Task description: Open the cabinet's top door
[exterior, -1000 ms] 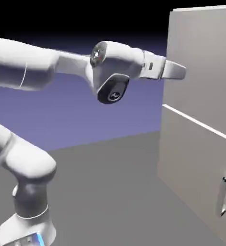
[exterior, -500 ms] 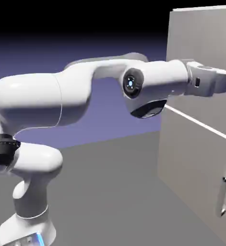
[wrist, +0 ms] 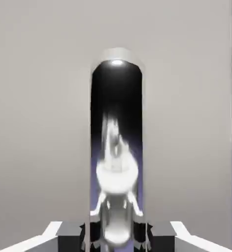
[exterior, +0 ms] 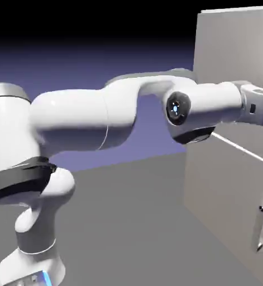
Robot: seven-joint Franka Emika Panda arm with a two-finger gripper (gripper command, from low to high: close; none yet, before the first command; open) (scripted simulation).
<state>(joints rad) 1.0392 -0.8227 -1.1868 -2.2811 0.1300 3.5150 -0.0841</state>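
Silver bar handle (wrist: 116, 147) fills my hand view, gripper (wrist: 116, 231) open around it. I see the top door (exterior: 234, 50) on the cabinet (exterior: 223, 190) at right, flush closed.

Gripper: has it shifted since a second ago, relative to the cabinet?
Yes. The gripper moved toward the exterior view's right, from the cabinet's left edge past the frame's edge.
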